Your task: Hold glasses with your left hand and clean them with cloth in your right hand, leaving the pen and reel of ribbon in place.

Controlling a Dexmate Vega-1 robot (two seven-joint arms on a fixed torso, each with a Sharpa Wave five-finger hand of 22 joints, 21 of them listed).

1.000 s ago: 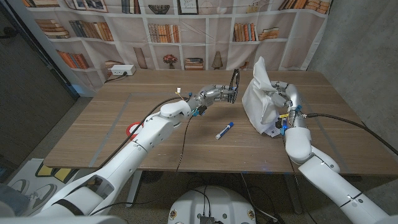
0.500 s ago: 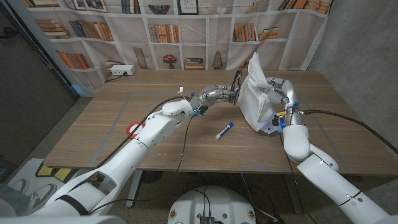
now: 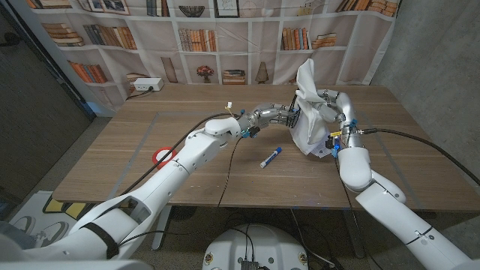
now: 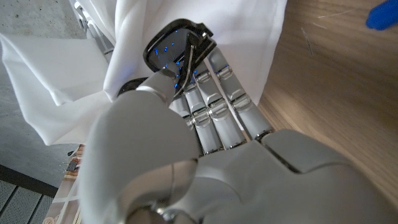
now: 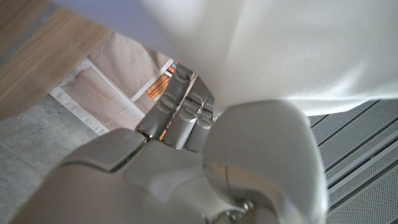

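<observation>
Up over the far-middle of the table (image 3: pixel 112 161), both hands meet w/ the cloth (image 3: pixel 306 120) between them. Left hand (image 3: pixel 283 115) is closed round the glasses (image 4: pixel 175 45): in the left wrist view the fingers (image 4: pixel 211 102) lie straight up the back of a dark lens, thumb curled over the frame, so it's a firm grip w/ fingers together, not spread. The lens edge sits right against the white fabric, touching it. In the head view the glasses are mostly hidden by the cloth.

Right hand (image 3: pixel 332 106) holds the cloth, bunched; the fabric drapes down over the hand toward the table and a peak of it sticks up above. In the right wrist view the fingers (image 5: pixel 180 112) are curled in under the white folds, thumb over the top. Can't tell how much fabric is pinched inside the grip.

Count: 1 pair of glasses, 1 cloth, 1 pen (image 3: pixel 271 156), 1 ribbon reel (image 3: pixel 162 157). Pen is blue and white, lying flat on the table, nearer than the hands, just left of the cloth's hanging edge, apart from it. Ribbon reel is red, flat on the table, well apart on the left, beside the left arm (image 3: pixel 187 154).
</observation>
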